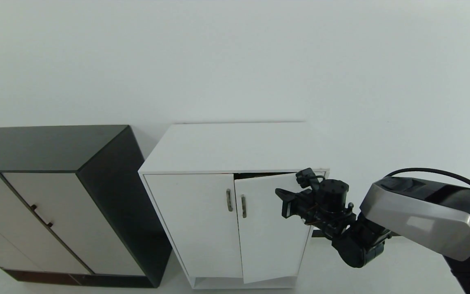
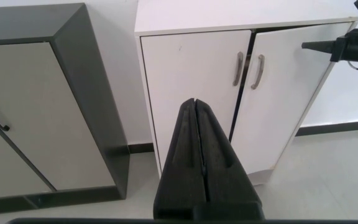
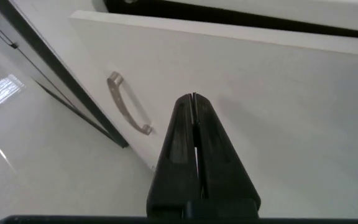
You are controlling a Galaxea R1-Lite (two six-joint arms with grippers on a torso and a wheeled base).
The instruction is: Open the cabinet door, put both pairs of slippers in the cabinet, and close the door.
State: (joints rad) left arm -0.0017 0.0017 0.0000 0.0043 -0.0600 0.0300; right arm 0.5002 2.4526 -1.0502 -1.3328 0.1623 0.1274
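Observation:
A white two-door cabinet [image 1: 227, 151] stands against the wall. Its right door [image 1: 271, 228] hangs slightly ajar, with a dark gap along its top edge; its left door [image 1: 194, 224] is flush. Each door has a metal handle near the middle seam [image 1: 243, 206]. My right gripper [image 1: 284, 202] is shut and empty, hovering in front of the right door's upper part, to the right of the handle [image 3: 129, 112]. My left gripper [image 2: 194, 102] is shut, held back from the cabinet [image 2: 229, 93], pointing at its left door.
A black-sided cabinet [image 1: 96, 196] with pale doors stands just left of the white one, with a narrow gap between them. Pale floor [image 2: 328, 174] lies open in front of both. A dark skirting runs along the wall at the right.

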